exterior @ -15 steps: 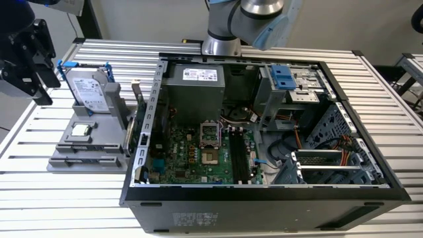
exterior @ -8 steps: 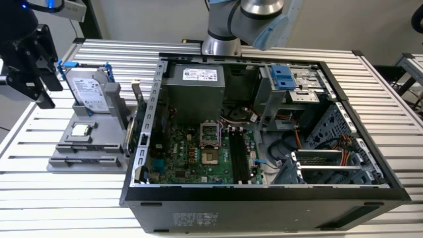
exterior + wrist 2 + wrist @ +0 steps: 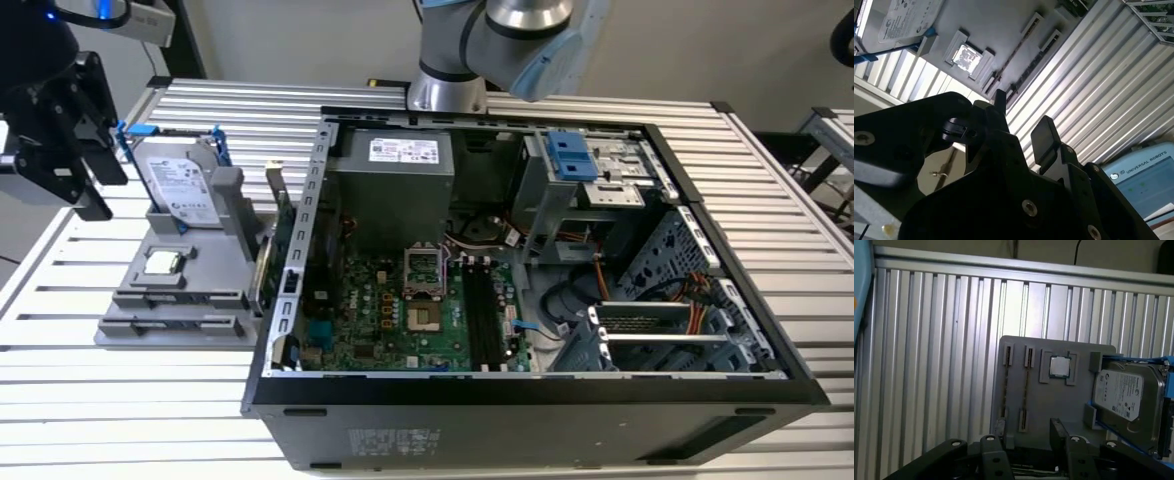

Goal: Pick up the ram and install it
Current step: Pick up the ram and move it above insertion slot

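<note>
Empty, spread claw (image 3: 1028, 432) near white-labelled hard drive (image 3: 1126, 400) and, seemingly, the ram (image 3: 1026, 387)

The ram (image 3: 1026, 390) stands on edge in its slot
In the first wrist view it is a thin, long, dark stick, seated between end clips in the gray tray (image 3: 1054, 405), just beside the processor chip (image 3: 1059, 366).

The gripper (image 3: 1028, 427) has free room above the gray holder (image 3: 1054, 400); the hard drive (image 3: 1126, 400) (standing on edge) crowds its far end
</note>
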### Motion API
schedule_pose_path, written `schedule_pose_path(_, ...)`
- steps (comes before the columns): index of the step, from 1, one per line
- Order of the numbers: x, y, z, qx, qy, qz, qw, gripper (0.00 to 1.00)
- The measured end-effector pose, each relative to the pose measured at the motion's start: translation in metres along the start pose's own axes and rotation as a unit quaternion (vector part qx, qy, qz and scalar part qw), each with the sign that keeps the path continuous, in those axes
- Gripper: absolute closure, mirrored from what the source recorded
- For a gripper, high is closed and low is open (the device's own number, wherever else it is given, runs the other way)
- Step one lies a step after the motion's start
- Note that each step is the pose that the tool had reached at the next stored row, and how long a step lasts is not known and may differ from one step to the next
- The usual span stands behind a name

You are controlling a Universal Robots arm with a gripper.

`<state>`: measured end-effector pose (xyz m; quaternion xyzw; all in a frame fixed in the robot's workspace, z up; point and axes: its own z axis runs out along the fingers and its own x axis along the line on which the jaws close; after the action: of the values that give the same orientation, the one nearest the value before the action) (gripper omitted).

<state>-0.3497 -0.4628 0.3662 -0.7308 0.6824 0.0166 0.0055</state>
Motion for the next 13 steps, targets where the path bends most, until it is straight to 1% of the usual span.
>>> schedule_pose_path(13,0.0005,-0.0002,0.0142,0.0000,0.0001,0.003,0.99999,0.00)
